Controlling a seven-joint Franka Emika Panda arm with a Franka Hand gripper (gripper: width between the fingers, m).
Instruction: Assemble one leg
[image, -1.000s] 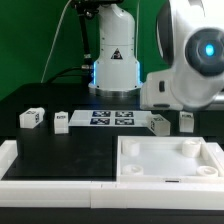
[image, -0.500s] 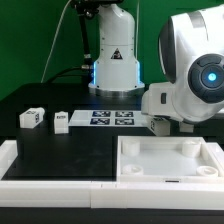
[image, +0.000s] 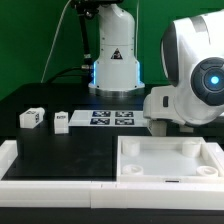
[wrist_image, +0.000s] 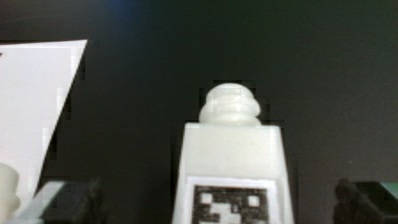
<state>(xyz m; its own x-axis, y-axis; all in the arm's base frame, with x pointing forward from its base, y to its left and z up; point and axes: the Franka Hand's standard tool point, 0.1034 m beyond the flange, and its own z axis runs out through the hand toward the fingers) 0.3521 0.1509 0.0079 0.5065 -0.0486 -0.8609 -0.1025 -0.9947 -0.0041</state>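
Leg (wrist_image: 231, 150) midway between jaws of tool (wrist_image: 214, 203) — jaws wide apart, gripping nothing.

Glossy white, round-shelled robot arm (image: 186, 55) with blue lights and dark trim.
Its upright white base column (image: 114, 45) carries a black triangular sticker (image: 116, 56) and sits on a silver metal ring; thin dark cables (image: 56, 45) arc down beside it. The bulbous white wrist housing (image: 190, 40) has a round bright-blue lamp (image: 213, 80) set in a dark ring, with a smooth white block-shaped flange (image: 165, 100) under it. In the wrist view the gripper (wrist_image: 210, 198) shows only as two dark grey fingertips (wrist_image: 54, 200), blurred.
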